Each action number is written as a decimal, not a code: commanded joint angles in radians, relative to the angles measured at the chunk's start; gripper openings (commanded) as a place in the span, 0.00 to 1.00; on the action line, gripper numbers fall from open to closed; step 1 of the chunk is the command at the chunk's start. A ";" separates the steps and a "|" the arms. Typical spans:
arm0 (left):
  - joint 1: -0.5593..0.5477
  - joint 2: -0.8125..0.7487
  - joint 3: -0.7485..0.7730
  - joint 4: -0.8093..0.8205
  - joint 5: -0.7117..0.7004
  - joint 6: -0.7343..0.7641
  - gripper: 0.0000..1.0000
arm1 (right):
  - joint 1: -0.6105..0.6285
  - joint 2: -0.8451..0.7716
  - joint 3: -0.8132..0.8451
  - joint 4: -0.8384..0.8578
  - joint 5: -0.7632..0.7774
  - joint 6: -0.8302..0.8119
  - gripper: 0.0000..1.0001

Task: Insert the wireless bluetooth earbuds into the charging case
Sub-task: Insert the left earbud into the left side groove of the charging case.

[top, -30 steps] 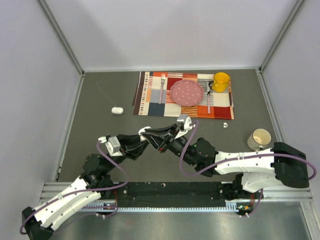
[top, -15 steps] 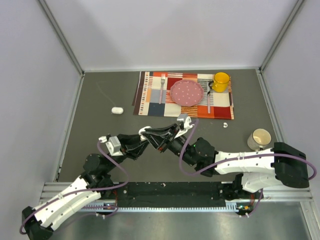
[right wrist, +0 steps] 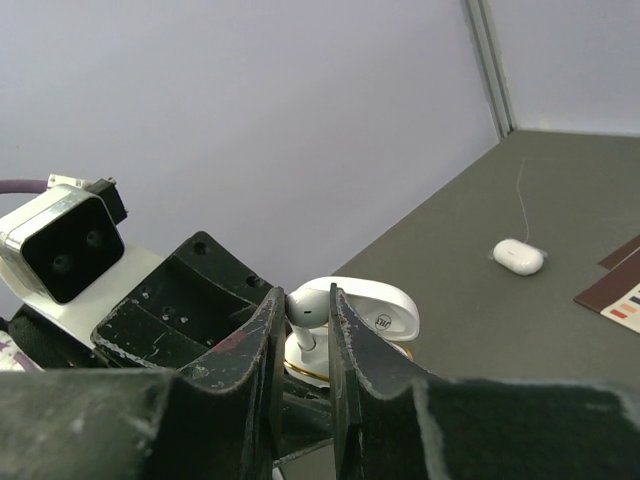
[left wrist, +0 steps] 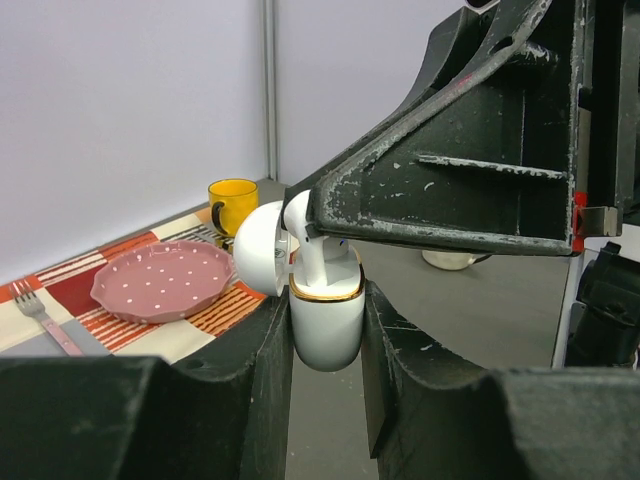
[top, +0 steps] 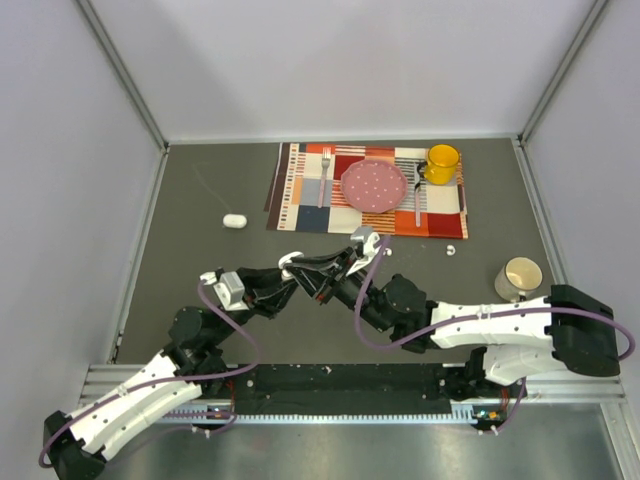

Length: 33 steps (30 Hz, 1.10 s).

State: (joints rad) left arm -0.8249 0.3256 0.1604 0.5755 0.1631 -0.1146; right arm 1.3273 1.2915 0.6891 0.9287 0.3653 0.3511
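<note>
**Soft, even light; near parts blur**

The overhead view is bright and flat, lit from above. The table carries only faint, soft shadows under both arms. In the left wrist view the left pincer shows dark, smeared fingers close to the lens, while the charging case between them is sharp with a gentle sheen. The right pincer likewise blurs in front, and the earbud it pinches is crisp.

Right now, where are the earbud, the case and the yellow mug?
earbud [right wrist: 304, 309], right wrist view, on its round head.
case [left wrist: 326, 325], left wrist view, on its lower body.
mug [top: 441, 159], top view, on its open top.
</note>
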 commanded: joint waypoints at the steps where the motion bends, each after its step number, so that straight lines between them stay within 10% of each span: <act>1: -0.002 -0.011 0.007 0.136 -0.004 0.010 0.00 | 0.016 -0.021 0.026 -0.085 0.047 -0.014 0.00; 33: -0.002 -0.019 0.004 0.129 -0.016 0.027 0.00 | 0.035 -0.040 0.167 -0.373 0.147 -0.075 0.08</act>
State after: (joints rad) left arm -0.8238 0.3229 0.1532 0.5838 0.1326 -0.1013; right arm 1.3586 1.2648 0.8215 0.6178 0.4538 0.2962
